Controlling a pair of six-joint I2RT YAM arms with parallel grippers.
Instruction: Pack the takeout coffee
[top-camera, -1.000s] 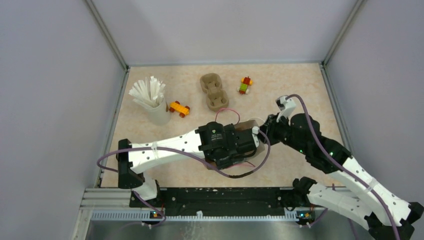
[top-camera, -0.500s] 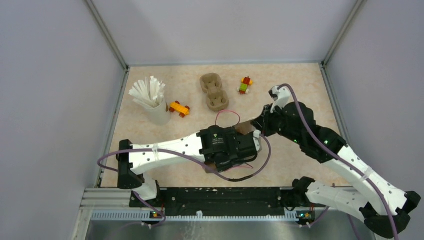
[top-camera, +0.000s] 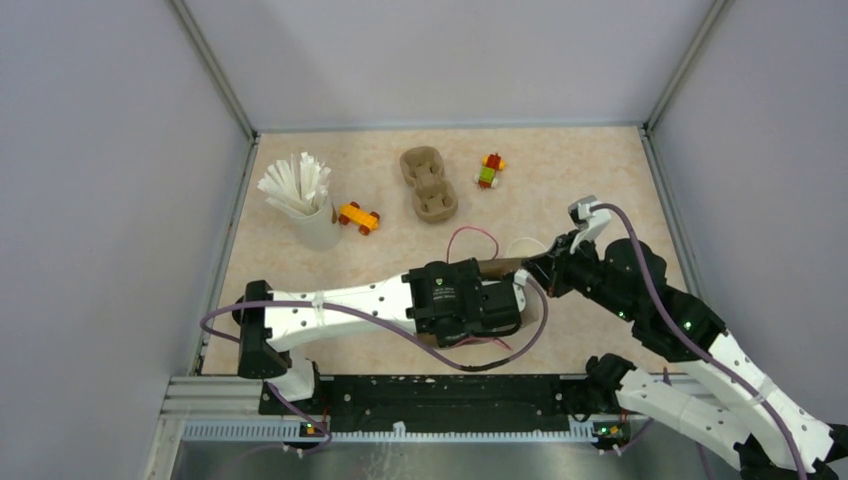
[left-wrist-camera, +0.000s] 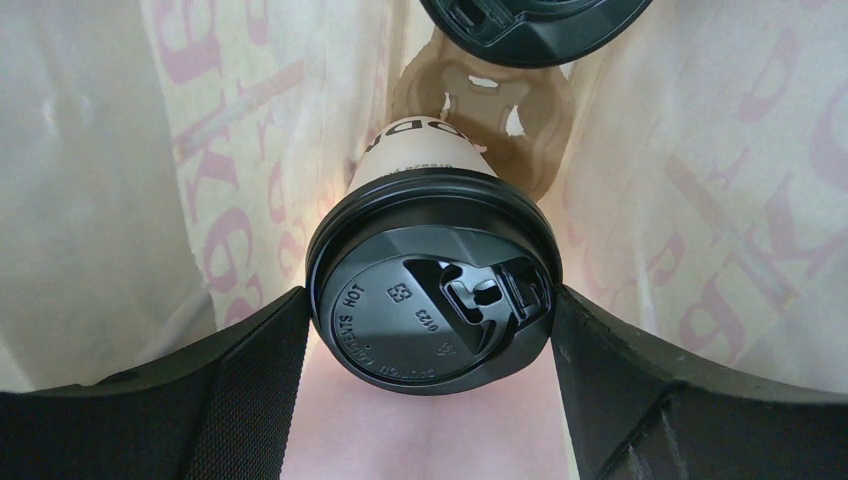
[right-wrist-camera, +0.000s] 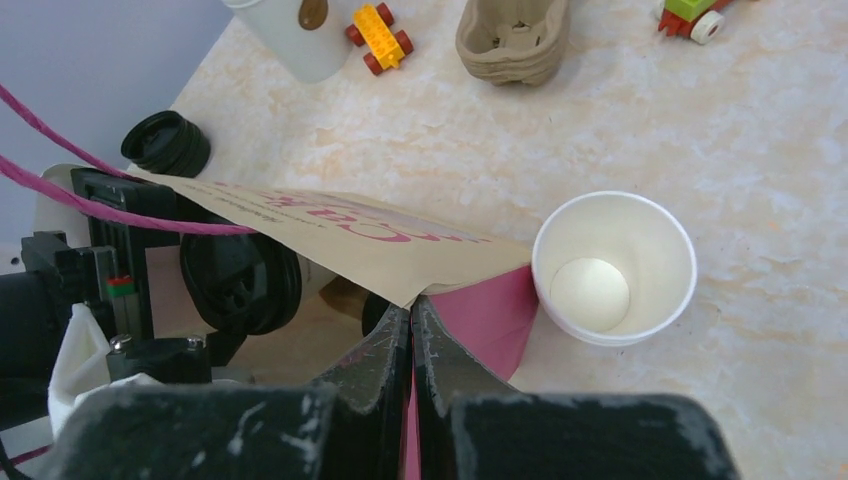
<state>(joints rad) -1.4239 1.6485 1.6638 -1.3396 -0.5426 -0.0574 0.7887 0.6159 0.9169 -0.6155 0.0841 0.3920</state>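
In the left wrist view a takeout coffee cup (left-wrist-camera: 435, 300) with a black lid lies inside the paper bag (left-wrist-camera: 120, 150). My left gripper (left-wrist-camera: 430, 297) has a finger pressed on each side of the lid. A second black lid (left-wrist-camera: 535, 25) shows deeper in the bag. From above, the hand hides the left fingers. My right gripper (right-wrist-camera: 412, 320) is shut on the edge of the bag (right-wrist-camera: 380, 235), with its pink outer side pinched between the fingers. An empty, lidless white paper cup (right-wrist-camera: 614, 265) stands upright just right of the bag; from above this cup (top-camera: 524, 247) shows beside the right gripper (top-camera: 548, 270).
A beige cup of white sticks (top-camera: 305, 205) stands at the back left. The brown pulp tray (top-camera: 430, 185) lies at the back middle. A small orange toy car (top-camera: 358, 217) and a red and green toy (top-camera: 490, 170) lie near it. Grey walls enclose the table on three sides.
My right gripper has shut on the bag's edge. The left arm has shifted right and nearer with the bag.
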